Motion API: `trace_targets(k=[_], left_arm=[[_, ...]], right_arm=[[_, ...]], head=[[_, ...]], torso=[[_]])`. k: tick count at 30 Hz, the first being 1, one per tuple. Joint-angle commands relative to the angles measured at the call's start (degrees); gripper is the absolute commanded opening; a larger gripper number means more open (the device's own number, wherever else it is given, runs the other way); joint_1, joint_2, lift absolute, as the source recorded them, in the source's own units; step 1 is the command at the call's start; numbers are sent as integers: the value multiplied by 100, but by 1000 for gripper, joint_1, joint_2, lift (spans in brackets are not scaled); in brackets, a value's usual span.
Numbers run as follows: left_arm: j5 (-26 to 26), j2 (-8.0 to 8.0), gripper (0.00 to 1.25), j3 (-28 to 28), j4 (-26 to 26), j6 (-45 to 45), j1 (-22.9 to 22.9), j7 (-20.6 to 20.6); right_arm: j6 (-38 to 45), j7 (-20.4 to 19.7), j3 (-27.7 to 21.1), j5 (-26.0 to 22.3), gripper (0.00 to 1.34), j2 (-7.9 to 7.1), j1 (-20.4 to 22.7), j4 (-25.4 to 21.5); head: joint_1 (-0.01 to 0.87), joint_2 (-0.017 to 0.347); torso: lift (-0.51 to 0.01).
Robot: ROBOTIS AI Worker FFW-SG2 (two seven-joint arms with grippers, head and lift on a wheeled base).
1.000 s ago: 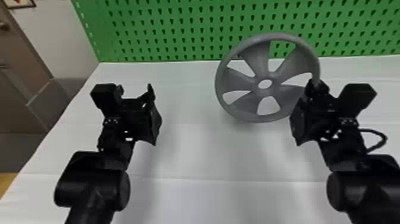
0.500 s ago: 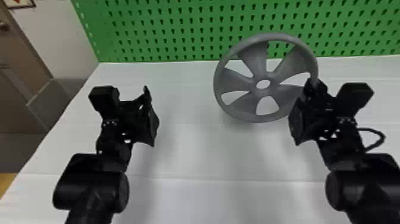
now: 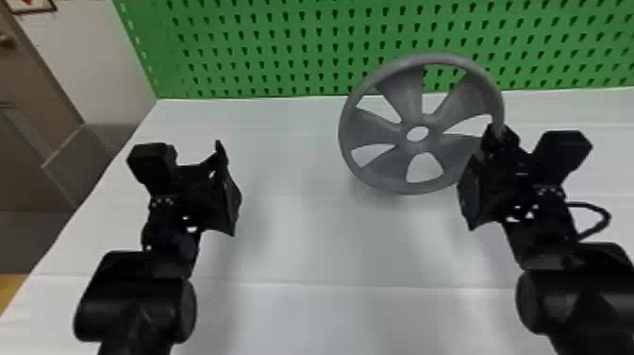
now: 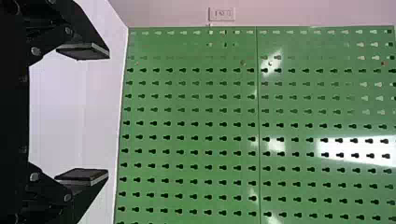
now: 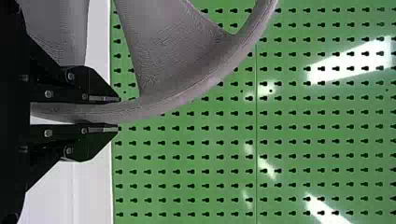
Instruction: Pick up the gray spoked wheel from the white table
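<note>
Compared with the earlier head view frames, the left gripper has shifted toward the robot's left, increasing its clearance from the gray spoked wheel. The right gripper and the wheel stayed nearly in place between the two earlier frames; both now remain at nearly the same position as in the later one. The right gripper's fingers are pinched on the wheel's rim, one on each side, with the rim passing between them. The wheel is tilted with its hub and spokes facing the head camera, and is located over the rear part of the white table, in front of the green pegboard. Whether its lower rim touches the table cannot be determined. The left gripper's fingers are spread wide, with nothing between them; this gripper is positioned over the left side of the table, well apart from the wheel. Markings: a small wall plate beyond the pegboard's edge in the left wrist view bears print too small to read.
</note>
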Motion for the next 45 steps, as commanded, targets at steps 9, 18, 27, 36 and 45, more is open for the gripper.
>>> trace_targets(k=[9, 18, 27, 36, 45], left_arm=[[-17, -5, 888, 16, 0, -9, 17, 9], [-17, -14, 888, 25, 0, -9, 17, 9], [-26, -23, 888, -19, 26, -9, -9, 18], [-9, -41, 888, -19, 26, -9, -44, 18], [-9, -41, 888, -19, 35, -9, -44, 18]], right_arm=[[0, -3, -12, 8, 222, 0, 0, 0], [0, -3, -21, -1, 222, 9, 9, 0], [0, 5, -38, -1, 222, 26, 9, 0], [0, 5, -29, 8, 222, 35, 9, 0], [0, 5, -29, -27, 222, 35, 9, 0]], head=[[779, 149], [779, 149], [779, 149], [779, 147], [779, 149]], torso=[[-64], [-64], [-64], [-64], [-64]])
